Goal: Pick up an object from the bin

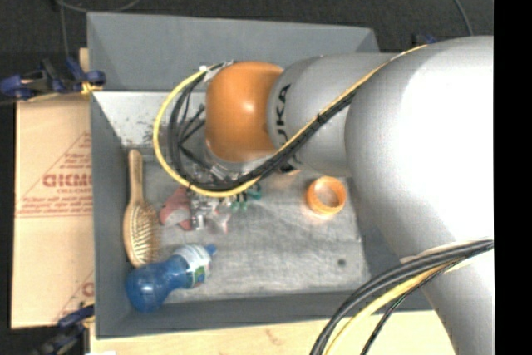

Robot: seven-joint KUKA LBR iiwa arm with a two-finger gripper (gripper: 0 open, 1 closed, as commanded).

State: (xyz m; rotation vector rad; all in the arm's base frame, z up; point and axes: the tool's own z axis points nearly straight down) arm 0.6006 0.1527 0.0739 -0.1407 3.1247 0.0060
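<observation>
Brush (pixel 137 220): wooden, along the bin's (pixel 291 258) left wall, near the pink thing
Bottle (pixel 166 277): blue, lying in the front-left corner
Pink thing (pixel 174 208): small, closest to the gripper, on its left
Gripper (pixel 204 216): low, left of the bin's middle; cannot tell if it is open or holds anything
Ring (pixel 326 197): orange, well apart on the right
Risk: a poor pinch lets the pink thing slip, or the close catches the brush
</observation>
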